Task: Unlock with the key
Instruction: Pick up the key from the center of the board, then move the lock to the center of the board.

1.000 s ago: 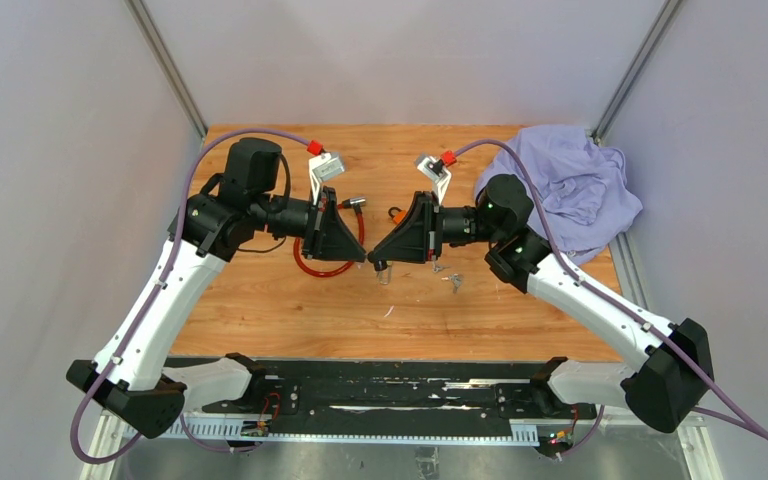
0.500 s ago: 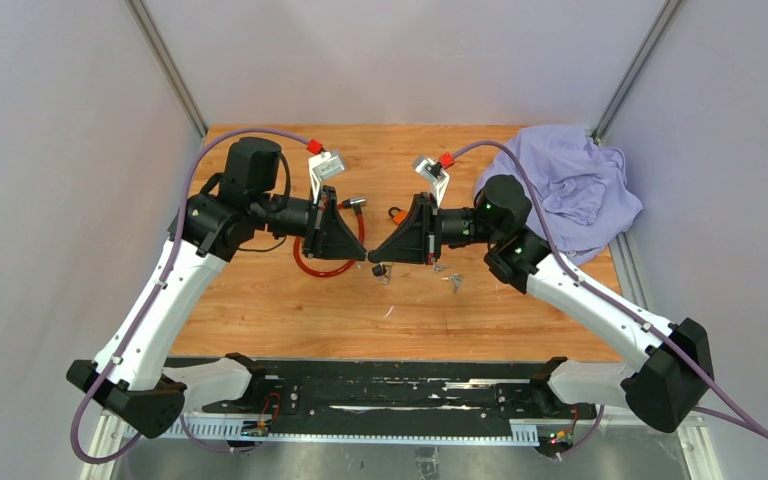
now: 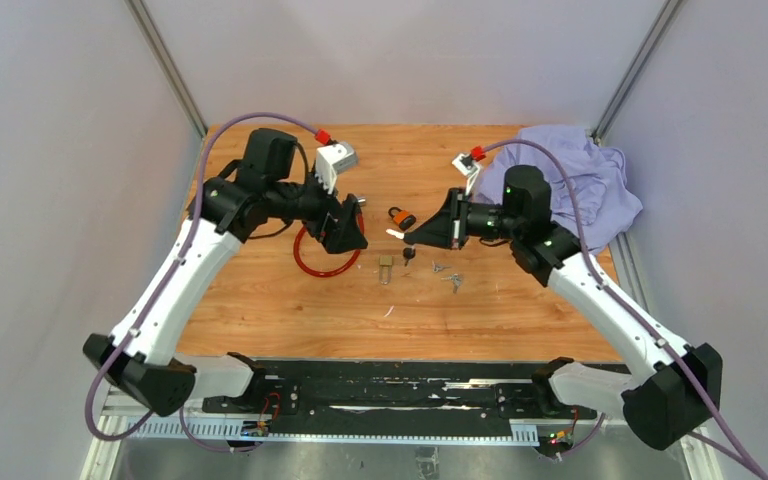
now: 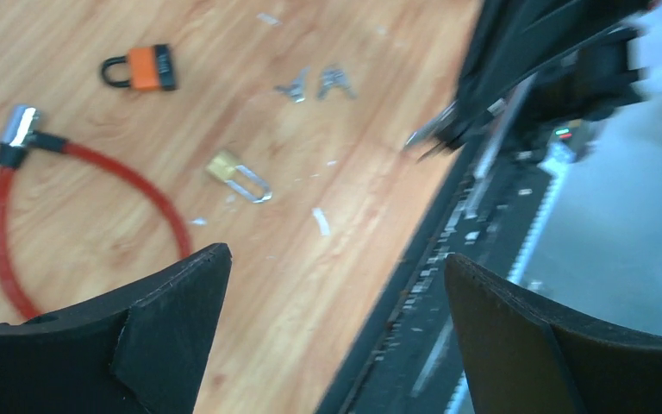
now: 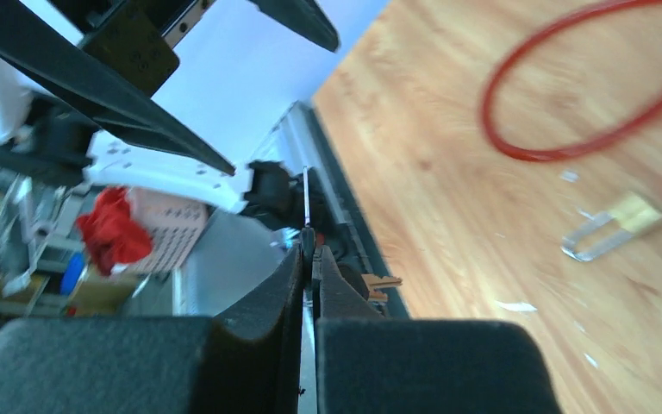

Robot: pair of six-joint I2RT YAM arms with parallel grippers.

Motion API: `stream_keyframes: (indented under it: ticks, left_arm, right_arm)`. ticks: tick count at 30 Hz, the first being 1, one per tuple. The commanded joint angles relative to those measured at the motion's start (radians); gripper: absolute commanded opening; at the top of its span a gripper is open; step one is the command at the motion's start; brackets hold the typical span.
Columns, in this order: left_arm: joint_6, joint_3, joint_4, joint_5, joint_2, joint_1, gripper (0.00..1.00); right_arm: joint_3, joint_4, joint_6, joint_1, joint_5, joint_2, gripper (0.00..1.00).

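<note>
The right gripper, fingers pressed together, pinches the key above the middle of the worktop. The key's blade lies roughly along the fingers, pointing toward the left edge. The brass padlock lies flat just nearward of that tip, between the arms. The left gripper hangs spread and empty above the red cable lock. An orange padlock, loose keys and a purple cloth at the far right corner lie around.
</note>
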Motion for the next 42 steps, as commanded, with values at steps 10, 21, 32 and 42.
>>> stream_keyframes:
  ticks: [10,21,32,42]
  left_arm:
    - [0.89,0.142,-0.034,-0.04,0.53,0.007,0.98]
    - [1.308,0.446,-0.045,-0.041,0.966,-0.005,0.98]
    - [1.416,0.671,-0.045,-0.086,1.182,-0.05,0.82]
    - [1.454,0.677,-0.057,-0.112,1.243,-0.07,0.65]
  right_arm:
    - [0.031,-0.597,-0.217,-0.181,0.396,-0.183,0.01]
    - [0.03,-0.66,-0.201,-0.184,0.496,-0.265,0.0]
    - [0.069,-0.675,-0.214,-0.185,0.494,-0.211,0.01]
    - [0.083,-0.688,-0.227,-0.187,0.478,-0.206,0.01]
